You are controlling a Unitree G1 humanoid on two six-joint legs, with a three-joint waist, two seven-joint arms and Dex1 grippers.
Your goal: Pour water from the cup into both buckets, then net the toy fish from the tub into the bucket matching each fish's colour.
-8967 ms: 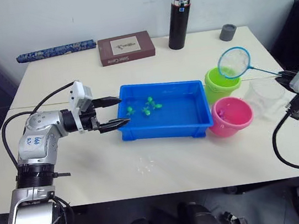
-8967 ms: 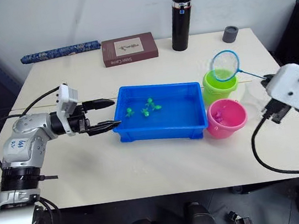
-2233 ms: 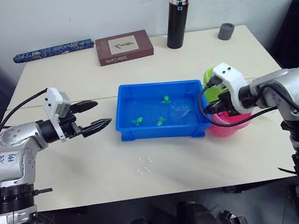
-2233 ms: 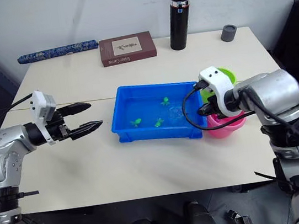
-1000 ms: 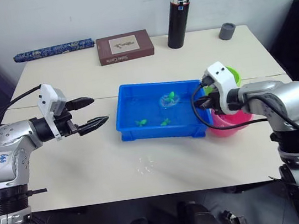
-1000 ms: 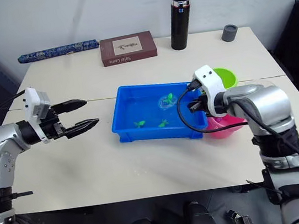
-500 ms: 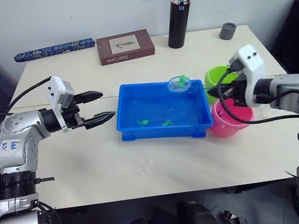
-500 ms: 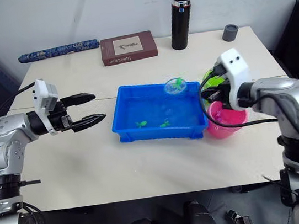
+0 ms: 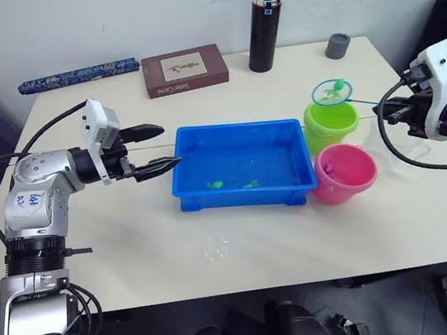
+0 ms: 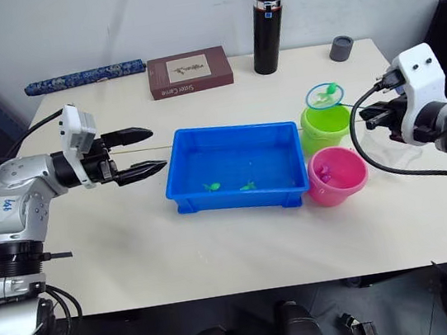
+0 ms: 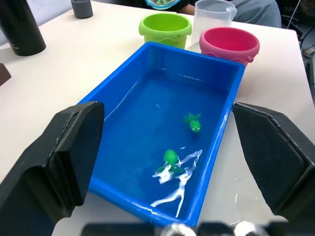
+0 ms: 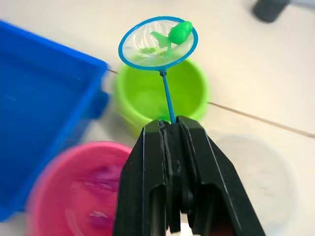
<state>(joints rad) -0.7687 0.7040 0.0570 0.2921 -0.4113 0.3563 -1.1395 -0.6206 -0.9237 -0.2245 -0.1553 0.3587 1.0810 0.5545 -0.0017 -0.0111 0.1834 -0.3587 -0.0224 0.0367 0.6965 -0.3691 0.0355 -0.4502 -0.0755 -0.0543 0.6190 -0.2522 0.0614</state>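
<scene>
The blue tub [image 9: 243,201] holds water and two green toy fish [image 9: 216,184]. My left gripper [image 9: 162,148] stands open at the tub's left end, apart from it. My right gripper [image 9: 383,112] is shut on the thin handle of the net [image 12: 158,43]. The net's hoop hangs just above the lime green bucket [image 9: 332,125] and carries a green fish [image 12: 177,32]. In front of the green bucket stands the pink bucket [image 9: 344,172], with pink fish in it. The clear cup [image 9: 388,148] is upright to the right of both buckets, below my right arm.
A black flask [image 9: 262,24], a small grey cup [image 9: 338,45], a brown book [image 9: 185,70] and a rolled blue cloth [image 9: 81,74] line the table's far side. Water drops [image 9: 216,248] lie on the table in front of the tub.
My right gripper has pulled back to the right, carrying the net and its green fish from over the tub's far rim to above the green bucket. The left gripper has moved closer to the tub.
</scene>
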